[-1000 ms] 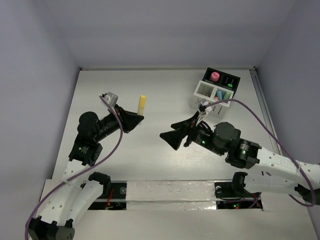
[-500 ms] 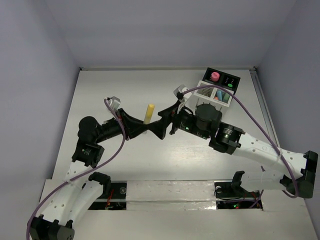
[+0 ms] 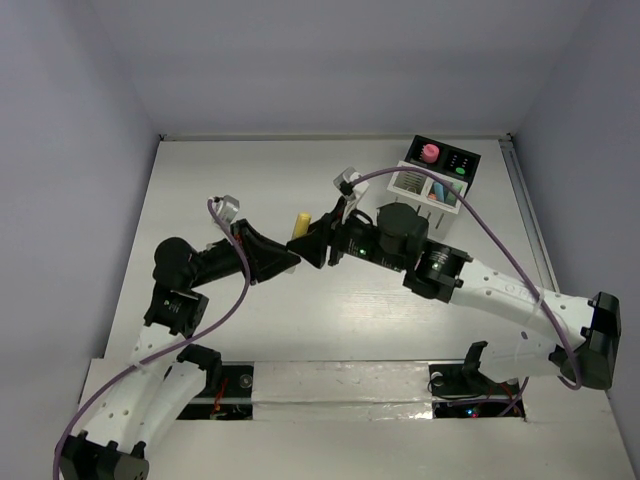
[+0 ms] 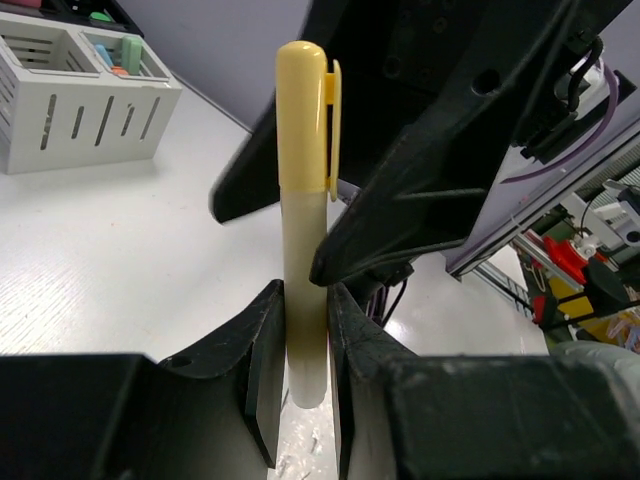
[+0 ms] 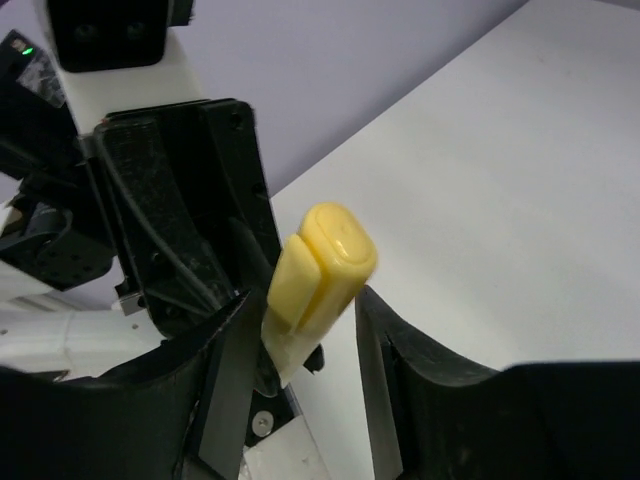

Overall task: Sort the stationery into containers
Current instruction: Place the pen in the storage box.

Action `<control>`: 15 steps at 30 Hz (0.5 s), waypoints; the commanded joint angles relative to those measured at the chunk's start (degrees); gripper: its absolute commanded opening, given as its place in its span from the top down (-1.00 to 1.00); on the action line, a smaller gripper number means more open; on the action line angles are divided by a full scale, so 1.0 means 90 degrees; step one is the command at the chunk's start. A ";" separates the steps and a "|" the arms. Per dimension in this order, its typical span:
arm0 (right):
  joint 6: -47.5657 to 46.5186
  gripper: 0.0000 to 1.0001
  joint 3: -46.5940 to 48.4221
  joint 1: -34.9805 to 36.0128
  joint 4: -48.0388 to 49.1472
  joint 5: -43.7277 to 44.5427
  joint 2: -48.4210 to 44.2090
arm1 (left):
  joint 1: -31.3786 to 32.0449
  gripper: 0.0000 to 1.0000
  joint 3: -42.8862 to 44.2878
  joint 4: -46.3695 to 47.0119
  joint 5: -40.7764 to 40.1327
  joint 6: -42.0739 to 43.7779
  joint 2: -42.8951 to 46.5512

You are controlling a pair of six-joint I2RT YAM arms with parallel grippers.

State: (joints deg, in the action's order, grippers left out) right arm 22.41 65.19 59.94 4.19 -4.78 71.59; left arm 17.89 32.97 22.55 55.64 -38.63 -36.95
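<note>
So, step: mid-air handover of the pastel yellow capped plastic pen point(image 4: 305, 200), left arm to right arm (my read).
Pen location: above the white table point(image 3: 200, 180), left of centre, well apart from the containers.
Left gripper point(image 4: 305, 310): pinching the pen's lower barrel, pen upright between its fingers.
Right gripper point(image 5: 300, 305): fingers spread, straddling the capped end; can't tell if either pad touches yet.
Containers: white slatted compartment box point(image 3: 425, 188) joined to the black box point(image 3: 452, 160), far right corner, already holding several items.
Do it well: centre the cap between the right pads, and close across the cap's flat sides rather than on the clip.
Sequence: right closes fully first, left opens only after that.
Risk: the two grippers are nearly nose to nose, so a skewed close could twist the pen or knock the fingers together.
</note>
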 commanded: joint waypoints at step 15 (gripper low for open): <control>0.0215 1.00 0.0042 -0.0429 0.0454 0.0491 -0.0190 | -0.0005 -0.13 0.0320 -0.0852 -0.0497 0.0902 0.0277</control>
State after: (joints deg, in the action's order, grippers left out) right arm 25.58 65.08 58.50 6.59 -4.62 72.40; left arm 17.89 32.84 18.92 53.63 -34.70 -35.66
